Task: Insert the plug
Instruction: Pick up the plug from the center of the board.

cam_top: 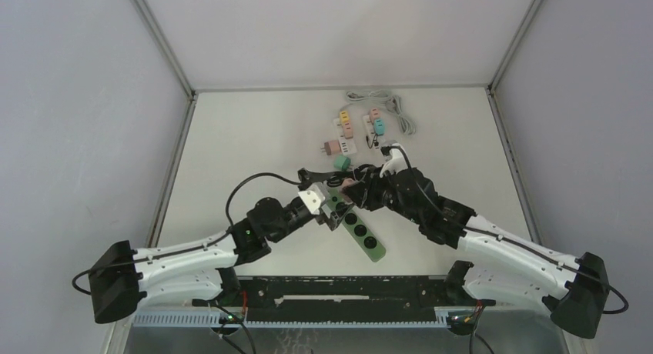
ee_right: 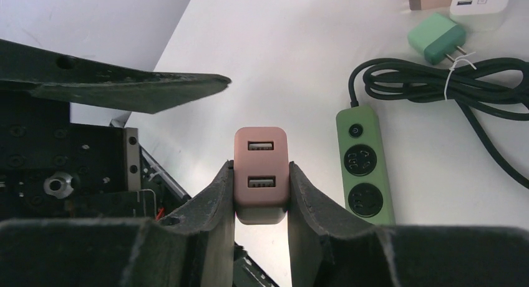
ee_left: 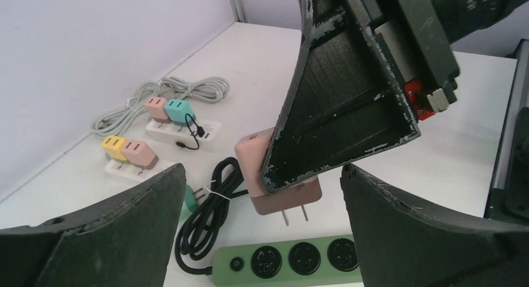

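Observation:
The pink plug point(ee_right: 261, 137), a two-port USB block, is clamped between my right gripper's point(ee_right: 261, 168) fingers. In the left wrist view the plug point(ee_left: 252, 165) hangs prongs down, a little above and behind the green power strip point(ee_left: 293, 260), apart from its round sockets. The strip point(cam_top: 362, 231) lies diagonally on the table, also visible in the right wrist view point(ee_right: 363, 179). My left gripper point(ee_left: 262, 171) stands wide open, its fingers to either side of the plug without touching it. From above, both grippers point(cam_top: 322, 196) point(cam_top: 353, 183) meet over the strip's far end.
The strip's black bundled cord point(ee_left: 206, 218) lies beside its switch end. A teal plug point(ee_right: 436, 38) rests near it. Behind them, white adapters point(ee_left: 181, 130) carry several coloured plugs, with a grey coiled cable point(cam_top: 385, 101) farther back. Side walls enclose the table.

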You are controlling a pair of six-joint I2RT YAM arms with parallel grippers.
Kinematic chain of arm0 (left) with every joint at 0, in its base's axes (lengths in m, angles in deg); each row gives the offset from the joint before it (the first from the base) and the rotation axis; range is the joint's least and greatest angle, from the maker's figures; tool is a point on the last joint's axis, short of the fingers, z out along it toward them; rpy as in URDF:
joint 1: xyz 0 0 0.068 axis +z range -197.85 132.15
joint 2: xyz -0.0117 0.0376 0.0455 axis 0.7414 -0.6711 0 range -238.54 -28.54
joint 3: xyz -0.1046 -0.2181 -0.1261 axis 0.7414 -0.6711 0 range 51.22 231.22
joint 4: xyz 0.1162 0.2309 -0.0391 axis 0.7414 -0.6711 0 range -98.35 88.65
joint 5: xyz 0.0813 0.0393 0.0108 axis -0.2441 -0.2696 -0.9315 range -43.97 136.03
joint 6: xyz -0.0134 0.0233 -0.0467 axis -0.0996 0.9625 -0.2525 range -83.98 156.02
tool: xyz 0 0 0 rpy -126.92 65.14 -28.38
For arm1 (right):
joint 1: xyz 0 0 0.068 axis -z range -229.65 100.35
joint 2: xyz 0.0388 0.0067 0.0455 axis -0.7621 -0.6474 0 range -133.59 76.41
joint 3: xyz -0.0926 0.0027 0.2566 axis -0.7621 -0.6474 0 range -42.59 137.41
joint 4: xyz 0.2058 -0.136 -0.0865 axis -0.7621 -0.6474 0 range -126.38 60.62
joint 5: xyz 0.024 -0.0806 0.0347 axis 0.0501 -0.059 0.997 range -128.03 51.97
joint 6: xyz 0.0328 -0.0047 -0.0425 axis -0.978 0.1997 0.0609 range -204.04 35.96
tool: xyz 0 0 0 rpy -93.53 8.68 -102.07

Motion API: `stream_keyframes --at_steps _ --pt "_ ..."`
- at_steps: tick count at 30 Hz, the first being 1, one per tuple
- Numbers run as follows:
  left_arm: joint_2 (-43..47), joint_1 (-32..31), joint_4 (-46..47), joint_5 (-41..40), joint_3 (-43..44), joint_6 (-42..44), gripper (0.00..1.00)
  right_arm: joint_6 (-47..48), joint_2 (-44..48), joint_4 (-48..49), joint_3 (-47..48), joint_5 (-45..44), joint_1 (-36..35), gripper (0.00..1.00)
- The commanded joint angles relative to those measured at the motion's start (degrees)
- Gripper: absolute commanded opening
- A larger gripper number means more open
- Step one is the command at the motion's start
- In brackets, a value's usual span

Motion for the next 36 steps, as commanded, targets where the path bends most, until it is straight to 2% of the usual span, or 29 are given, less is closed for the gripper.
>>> stream_keyframes --at_steps 1,10,15,18,21,26,33,36 --pt "-2.7 -0.2 7.1 -0.5 0.4 -3.8 0.95 -3.2 2.8 7.1 -0.8 -6.9 -1.7 0.0" --pt "-5.4 -0.1 10.1 -2.6 -1.0 -4.4 0.86 -4.3 3.6 8.7 -1.6 -7.7 -3.5 0.0" --pt "-7.5 -0.1 10.7 -1.8 0.7 -3.4 0.73 -4.6 3.8 8.2 -1.7 -7.9 -4.1 0.0" --pt "-8.1 0.0 11.2 -1.9 0.7 -3.0 0.57 -4.9 4.3 8.2 -1.8 -8.0 -4.5 0.0" --pt "-8.1 0.0 12.5 -2.3 0.3 -3.0 0.49 -5.1 4.7 7.8 -2.0 -7.9 -4.7 0.0" --pt "-7.7 0.1 15.2 -1.7 -0.5 -3.7 0.47 -5.2 4.2 6.5 -2.0 -7.5 -5.2 0.0" --pt "-8.2 0.6 18.0 -0.3 -0.5 -6.7 0.58 -5.3 4.0 6.5 -2.5 -8.6 -6.0 0.0" --pt "-8.3 1.1 19.0 0.8 -0.8 -8.4 0.58 -4.9 3.4 6.7 -2.5 -8.7 -6.0 0.0"
